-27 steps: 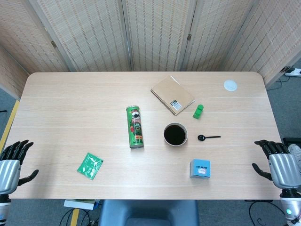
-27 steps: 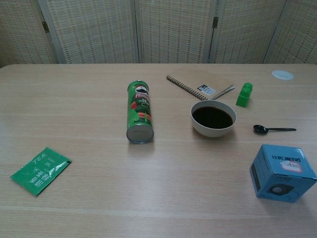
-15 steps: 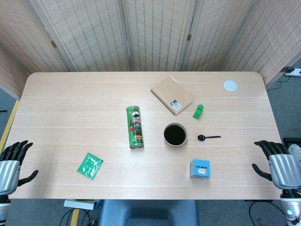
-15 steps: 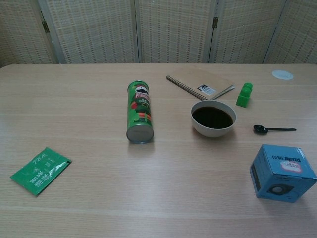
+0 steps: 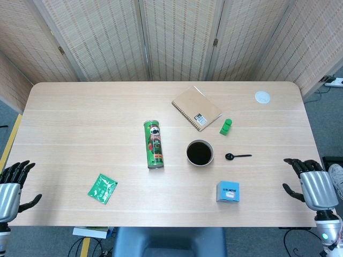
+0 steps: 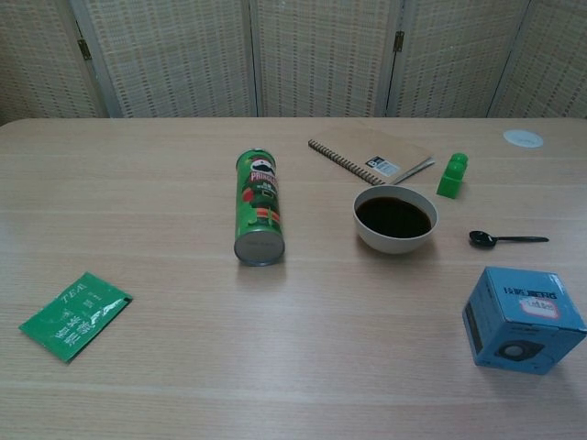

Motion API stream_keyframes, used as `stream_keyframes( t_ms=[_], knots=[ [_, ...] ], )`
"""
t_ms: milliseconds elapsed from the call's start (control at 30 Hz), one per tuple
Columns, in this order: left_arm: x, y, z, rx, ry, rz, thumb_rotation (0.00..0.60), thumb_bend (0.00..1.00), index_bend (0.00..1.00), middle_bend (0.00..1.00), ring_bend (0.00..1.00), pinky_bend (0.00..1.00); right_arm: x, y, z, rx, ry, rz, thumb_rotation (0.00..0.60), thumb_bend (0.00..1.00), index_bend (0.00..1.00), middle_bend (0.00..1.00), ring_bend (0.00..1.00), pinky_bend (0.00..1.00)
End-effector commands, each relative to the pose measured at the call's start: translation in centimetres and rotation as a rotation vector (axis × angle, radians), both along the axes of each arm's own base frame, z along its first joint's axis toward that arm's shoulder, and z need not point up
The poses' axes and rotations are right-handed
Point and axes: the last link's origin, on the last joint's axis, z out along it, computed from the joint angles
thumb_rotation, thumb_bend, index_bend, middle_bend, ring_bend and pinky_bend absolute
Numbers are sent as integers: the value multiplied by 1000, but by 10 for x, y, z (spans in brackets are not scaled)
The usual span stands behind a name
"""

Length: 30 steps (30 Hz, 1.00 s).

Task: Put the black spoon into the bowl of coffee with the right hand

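Note:
A small black spoon lies flat on the table, its scoop toward the bowl. Just left of it stands a white bowl of dark coffee. My right hand hovers at the table's right front corner, well right of the spoon, fingers apart and holding nothing. My left hand hangs off the table's left front edge, fingers spread and empty. Neither hand shows in the chest view.
A green chip can lies on its side left of the bowl. A blue box sits in front of the spoon. A spiral notebook, a green block, a white disc and a green tea packet also lie on the table.
My right hand has shifted slightly left, toward the table. Objects on the table have not moved.

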Motion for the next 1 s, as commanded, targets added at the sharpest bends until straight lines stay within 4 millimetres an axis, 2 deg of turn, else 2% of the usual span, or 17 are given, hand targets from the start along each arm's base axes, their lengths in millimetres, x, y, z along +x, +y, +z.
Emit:
stream_keyframes(
  t_ms=[33,167,233,300,533,700,1000],
  knots=[
    [-1,0,-1,-1,0,3,600,227,174,144,123,168,3,-13,-5,42,28,3,600,344,272,544,685,582],
    [-2,-1,-1,-1,0,7,600,227,174,143,123,168,9,-31,-18,118,62,17,600,575,272,737,875,847],
    [-2,-2,-2,-2,1,8,600,227,175,143,123,168,9,-40,-25,157,76,13,600,658,272,810,946,948],
    [-2,-3,-1,1,3,8,600,227,175,143,123,168,9,-51,-32,199,88,6,600,722,272,853,990,995],
    [-3,-6,-1,5,6,18,600,227,174,143,123,168,14,-84,-63,313,91,0,600,896,272,929,1000,1000],
    [-2,-9,1,14,5,18,600,227,175,143,123,168,19,-102,-87,386,104,2,600,948,272,942,1000,1000],
    [-3,-11,2,15,8,24,600,227,174,143,123,168,24,-117,-111,438,110,11,600,968,272,945,1000,1000]
  ],
)
